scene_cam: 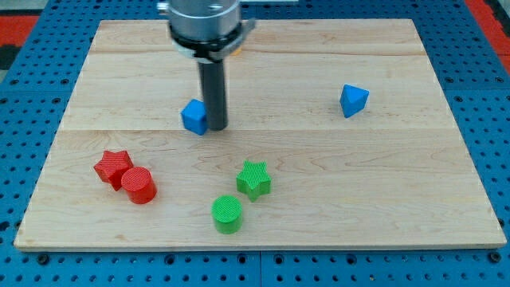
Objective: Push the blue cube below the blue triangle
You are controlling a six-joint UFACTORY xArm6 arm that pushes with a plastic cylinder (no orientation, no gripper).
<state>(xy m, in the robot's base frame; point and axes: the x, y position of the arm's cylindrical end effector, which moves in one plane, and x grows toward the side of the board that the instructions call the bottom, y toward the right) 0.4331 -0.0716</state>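
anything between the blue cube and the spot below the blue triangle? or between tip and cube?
Nothing visible. My tip sits right against the blue cube on the view's right side. The board from there to below the blue triangle holds no block; the green star lies lower, off that line.

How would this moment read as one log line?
my tip: touching blue cube, on its right | blue triangle: far right | cube not yet below triangle

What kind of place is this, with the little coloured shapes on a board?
Probably a robotics lab bench. A wooden board lies on a blue perforated mounting plate, and my tip rests just right of a blue cube, with other small blocks scattered around.
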